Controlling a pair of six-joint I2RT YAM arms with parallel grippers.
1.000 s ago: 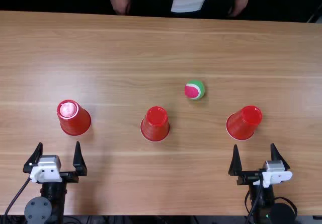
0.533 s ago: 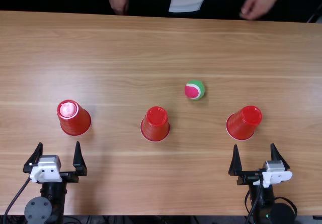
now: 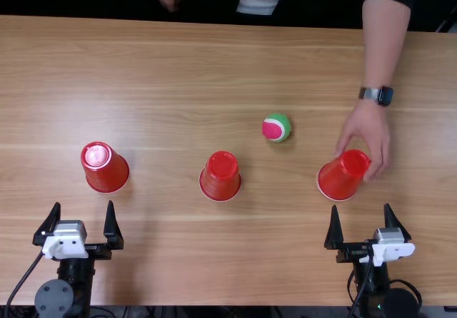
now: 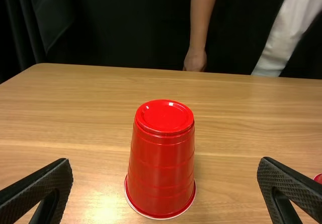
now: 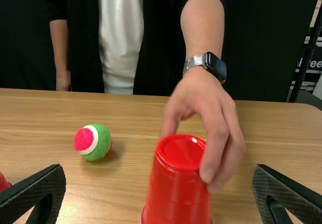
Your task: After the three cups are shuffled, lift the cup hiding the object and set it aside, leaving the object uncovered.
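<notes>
Watching which cup covers the ball (image 3: 276,127) is the job now.

Top view: the ball lies bare at 1 o'clock from the middle cup (image 3: 221,176). A person's hand (image 3: 365,136) grips the right cup (image 3: 344,175). The left hand (image 3: 82,214) and right hand (image 3: 360,214) rest at 8 and 4 o'clock, spread wide, holding nothing.

Left wrist view: the left cup (image 4: 161,158) stands ahead.

Right wrist view: the ball sits near the gripped cup, not touching.

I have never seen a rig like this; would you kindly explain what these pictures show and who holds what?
Two robot arms sit at a wooden table. One picture looks down from above; the other two come from cameras on each arm's wrist. The left gripper and right gripper are open and hold nothing. Three red cups stand upside down: the left cup, middle cup and right cup. A pink and green ball lies uncovered beyond them. A person's hand grips the right cup.
</notes>
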